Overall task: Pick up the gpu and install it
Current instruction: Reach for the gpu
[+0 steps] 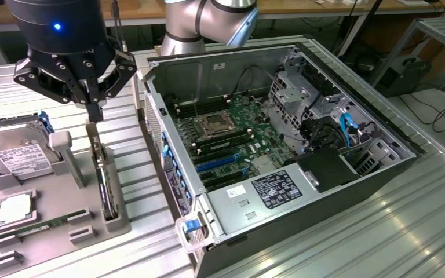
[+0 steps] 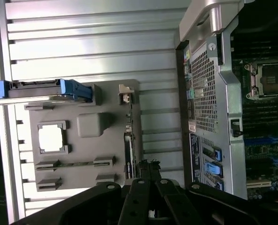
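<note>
The gpu [image 1: 102, 174], a thin black card, stands on edge in a slot of the grey holder tray [image 1: 79, 200] at the exterior view's left. My gripper [image 1: 94, 116] hangs shut just over the card's far end, its fingers pressed together; I cannot tell whether they touch it. In the wrist view the gpu [image 2: 128, 150] shows edge-on, running up the tray [image 2: 83, 147] from my fingertips [image 2: 148, 165]. The open computer case [image 1: 284, 145] lies to the exterior view's right, with its motherboard [image 1: 230, 139] and blue card slots [image 1: 218, 165] exposed.
On the tray sit a silver hard drive [image 1: 14, 153], a square processor [image 1: 14, 209] and a green memory stick [image 1: 41, 226]. The case wall [image 2: 214, 93] stands close beside the tray. Ribbed metal tabletop [image 1: 377, 231] surrounds everything. Cables and a shelf lie beyond the table.
</note>
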Available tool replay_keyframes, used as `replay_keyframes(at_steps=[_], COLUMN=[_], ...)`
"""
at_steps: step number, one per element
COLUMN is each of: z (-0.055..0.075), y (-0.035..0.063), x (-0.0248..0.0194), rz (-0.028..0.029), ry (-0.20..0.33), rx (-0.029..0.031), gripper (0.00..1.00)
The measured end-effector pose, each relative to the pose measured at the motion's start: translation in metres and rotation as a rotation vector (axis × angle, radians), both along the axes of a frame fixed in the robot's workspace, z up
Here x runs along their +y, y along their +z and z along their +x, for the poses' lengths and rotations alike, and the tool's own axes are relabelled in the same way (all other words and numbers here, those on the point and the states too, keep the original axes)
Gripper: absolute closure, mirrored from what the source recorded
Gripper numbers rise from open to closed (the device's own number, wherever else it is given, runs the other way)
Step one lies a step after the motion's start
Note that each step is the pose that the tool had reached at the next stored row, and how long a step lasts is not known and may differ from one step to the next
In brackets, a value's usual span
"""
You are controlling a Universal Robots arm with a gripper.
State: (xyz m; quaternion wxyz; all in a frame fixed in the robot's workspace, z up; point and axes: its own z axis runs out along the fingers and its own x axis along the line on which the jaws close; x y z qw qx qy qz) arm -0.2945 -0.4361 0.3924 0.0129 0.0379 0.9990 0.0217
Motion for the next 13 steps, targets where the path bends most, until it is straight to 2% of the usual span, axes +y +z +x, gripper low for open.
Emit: replay_keyframes(at_steps=[8, 13], z=[-0.011, -0.018], y=[-0.0001, -0.0003], x=[-0.0070, -0.0089], rz=[0.0000, 0.0000], ry=[0.000, 0.000], rx=[0.0000, -0.0001], gripper=[0.89, 0.89])
